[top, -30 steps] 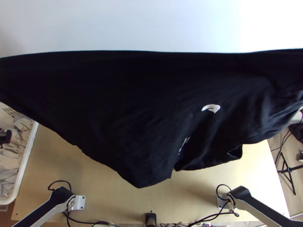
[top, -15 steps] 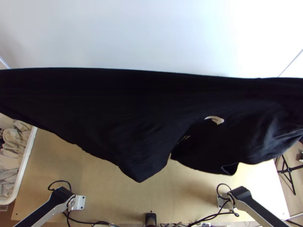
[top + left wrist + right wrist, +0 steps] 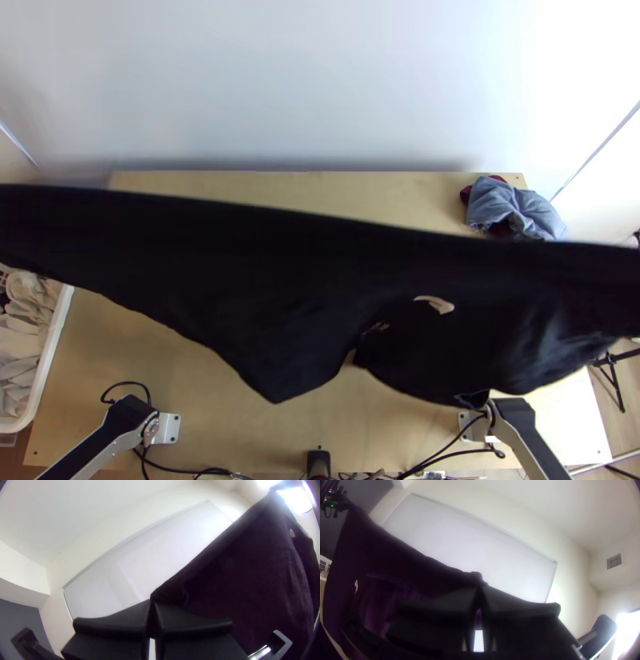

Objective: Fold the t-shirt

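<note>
Desk (image 3: 160, 364): pale wood, with a blue-grey cloth bundle (image 3: 516, 210) at its far right corner.
T-shirt (image 3: 240, 272): hung stretched between both arms, above the desk.
Left gripper (image 3: 152, 601): jaws closed on one upper end.
Right gripper (image 3: 481, 586): jaws closed on the other.
Done: picked up, drawn taut.
Remaining: laying down and, seemingly, all the folding.
</note>
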Motion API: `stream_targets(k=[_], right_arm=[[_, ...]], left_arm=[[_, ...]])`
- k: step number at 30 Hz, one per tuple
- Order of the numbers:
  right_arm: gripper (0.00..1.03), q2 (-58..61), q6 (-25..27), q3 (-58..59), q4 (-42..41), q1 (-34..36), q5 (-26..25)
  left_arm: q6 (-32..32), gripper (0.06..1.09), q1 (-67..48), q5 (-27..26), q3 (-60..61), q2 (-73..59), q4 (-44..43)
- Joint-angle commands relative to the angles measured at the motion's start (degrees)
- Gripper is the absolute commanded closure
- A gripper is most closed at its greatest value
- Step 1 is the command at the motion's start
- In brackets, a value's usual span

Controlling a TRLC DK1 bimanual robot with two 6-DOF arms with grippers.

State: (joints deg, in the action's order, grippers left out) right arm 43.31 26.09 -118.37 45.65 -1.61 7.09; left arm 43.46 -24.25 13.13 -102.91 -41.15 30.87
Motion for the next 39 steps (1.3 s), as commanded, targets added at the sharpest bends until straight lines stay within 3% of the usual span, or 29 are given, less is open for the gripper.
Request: stream_targets(k=[1,6,13,27,39], right_arm=[[1.00,-2.7,-1.8,0.5,2.3,6.3,4.6],[1.00,-3.6,-3.3,0.8,4.7,7.8,4.8],[1.00,-3.3,-6.2,1.6,4.6,10.7,4.8],[1.00,-1.6,-13.9,22.2,-2.5,13.4,5.3],[1.00,10.1,-20.8,30.4,-6.4,9.0,4.7]], left_arm=[[-2.3,1.05,0.3,-1.8,0.0,2.5,3.8],[-7.0,1.05,3.1,-4.2,0.3,3.4,6.7],[-15.2,1.05,11.8,-13.4,3.9,4.8,8.4],[-23.6,1.05,11.0,-13.7,31.2,4.4,-0.6],[-28.8,1.05,12.7,-13.2,37.4,-7.2,-9.2]])
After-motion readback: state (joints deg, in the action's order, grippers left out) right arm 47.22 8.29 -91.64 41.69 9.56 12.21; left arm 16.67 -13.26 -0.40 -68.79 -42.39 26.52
